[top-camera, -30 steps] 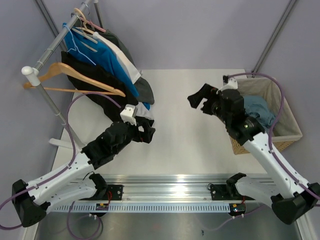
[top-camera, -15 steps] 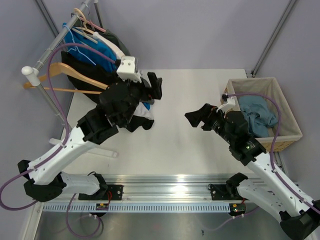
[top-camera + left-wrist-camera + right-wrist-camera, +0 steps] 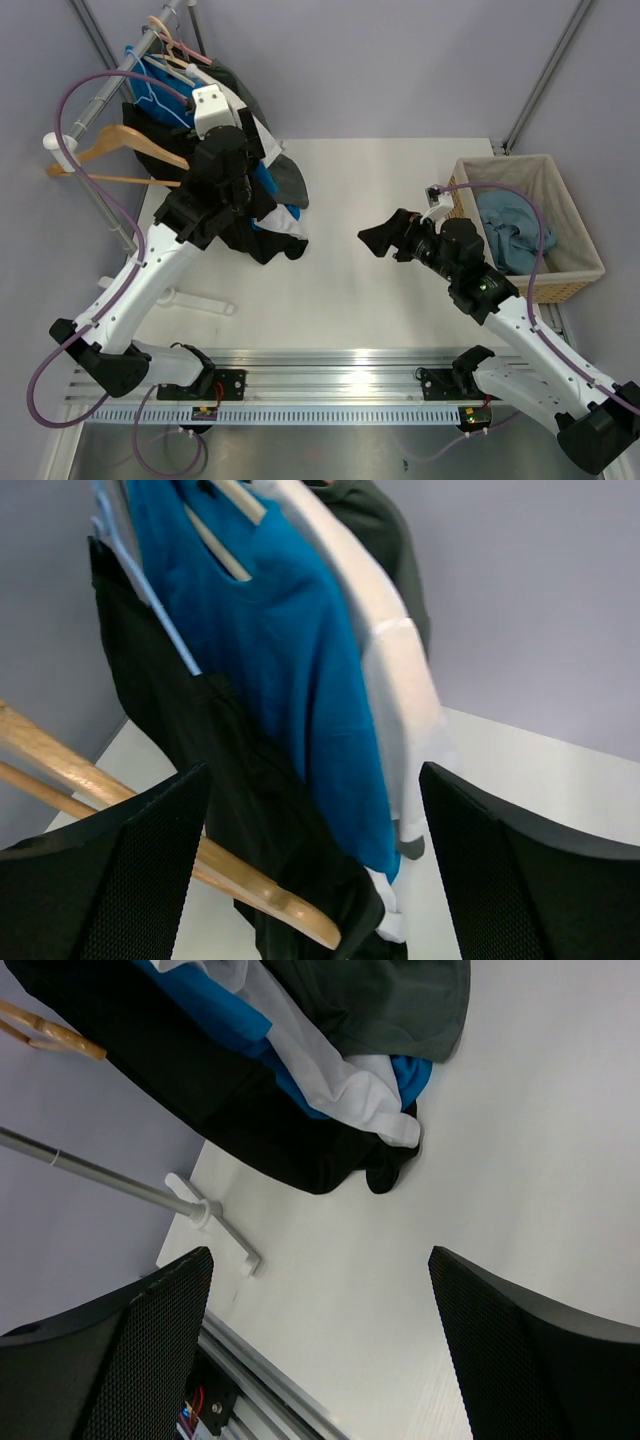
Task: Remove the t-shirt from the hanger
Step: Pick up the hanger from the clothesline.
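The left gripper (image 3: 315, 780) is raised beside a clothes rail (image 3: 100, 95) at the table's (image 3: 400, 180) far left corner, its two fingers (image 3: 100, 880) spread wide and closed on nothing. The black t-shirt (image 3: 200, 770) hangs on a light-blue hanger (image 3: 60, 760) just ahead of those fingers, in the gap between them but not touching either. The left wrist camera shows the row behind it: a blue shirt (image 3: 270, 650), a white shirt (image 3: 390, 670), then a dark grey one (image 3: 385, 540). The overhead camera adds what the wrist view cannot: the black shirt slopes from the rail at upper left down to lower right, its hem bunched on the tabletop, while a bare wooden hanger's bar lies roughly left to right. The right gripper (image 3: 320, 1255) hovers over the middle of the table, fingers likewise parted and empty, well apart from the clothes (its camera sees the shirt hems heaped on the table). A wicker basket (image 3: 575, 230) at the right edge holds a blue-grey cloth (image 3: 510, 225).
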{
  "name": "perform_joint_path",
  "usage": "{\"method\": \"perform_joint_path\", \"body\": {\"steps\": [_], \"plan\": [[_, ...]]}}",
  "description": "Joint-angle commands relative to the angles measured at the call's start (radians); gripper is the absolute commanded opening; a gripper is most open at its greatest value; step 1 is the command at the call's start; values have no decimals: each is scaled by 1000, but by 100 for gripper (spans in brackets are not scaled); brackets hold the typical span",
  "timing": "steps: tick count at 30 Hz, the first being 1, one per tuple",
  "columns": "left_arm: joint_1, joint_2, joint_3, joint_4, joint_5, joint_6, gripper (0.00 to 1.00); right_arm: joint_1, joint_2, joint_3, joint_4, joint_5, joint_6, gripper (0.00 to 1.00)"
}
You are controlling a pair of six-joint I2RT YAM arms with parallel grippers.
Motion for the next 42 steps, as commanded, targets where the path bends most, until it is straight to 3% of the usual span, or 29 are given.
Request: {"method": "perform_joint_path", "body": {"steps": [1, 10, 16, 28, 31, 37, 38, 39, 40, 42], "plan": [[54, -44, -36, 28, -37, -57, 86, 5, 14, 10, 60, -74, 0, 95], [134, -12, -86, 28, -114, -69, 86, 5, 22, 13, 60, -102, -9, 95], [253, -18, -129, 27, 65, -146, 86, 5, 60, 26, 62, -157, -3, 95], [263, 4, -132, 30, 50, -111, 77, 5, 74, 30, 62, -177, -6, 95], [263, 17, -120, 30, 58, -95, 67, 5, 71, 30, 62, -177, -8, 95], [263, 31, -82, 27, 133, -57, 37, 5, 69, 32, 60, -180, -9, 95], [261, 32, -76, 24, 134, -54, 32, 5, 71, 32, 62, -180, -11, 95], [261, 25, -73, 24, 138, -55, 16, 5, 71, 30, 62, -179, -13, 95], [261, 18, -73, 24, 142, -57, 8, 5, 74, 30, 62, -176, -11, 95], [258, -4, -68, 22, 142, -54, 0, 5, 80, 33, 62, -177, -11, 95]]}}
